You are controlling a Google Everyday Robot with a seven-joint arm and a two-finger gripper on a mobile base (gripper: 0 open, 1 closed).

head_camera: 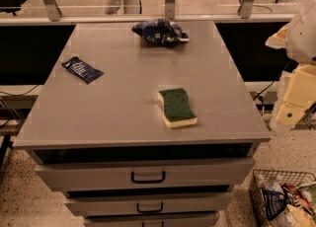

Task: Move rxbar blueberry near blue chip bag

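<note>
Drawers (148, 176) with dark loop handles stack up the front of the grey bench (128, 97), closest to where I stand. Off the bench's right edge hangs the robot's pale arm (303, 33), bulky and folded downward. Its cream tool (292, 107) sits low beside the near right corner, clear of the top; whether it is wide or narrow I cannot tell, and it is well apart from everything on the bench. On the floor by that corner stands a wire basket (281, 176) holding packets.

Up on the bench, the blue chip bag (159, 31) lies crumpled and glossy at the middle of the far edge, with white and dark patches. A green-topped yellow sponge (177, 106) rests right of centre, toward the near edge. The rxbar blueberry (82, 69), a thin, flat navy wrapper with small white print, lies at an angle close to the left edge. It is well apart from both the bag and the sponge.
</note>
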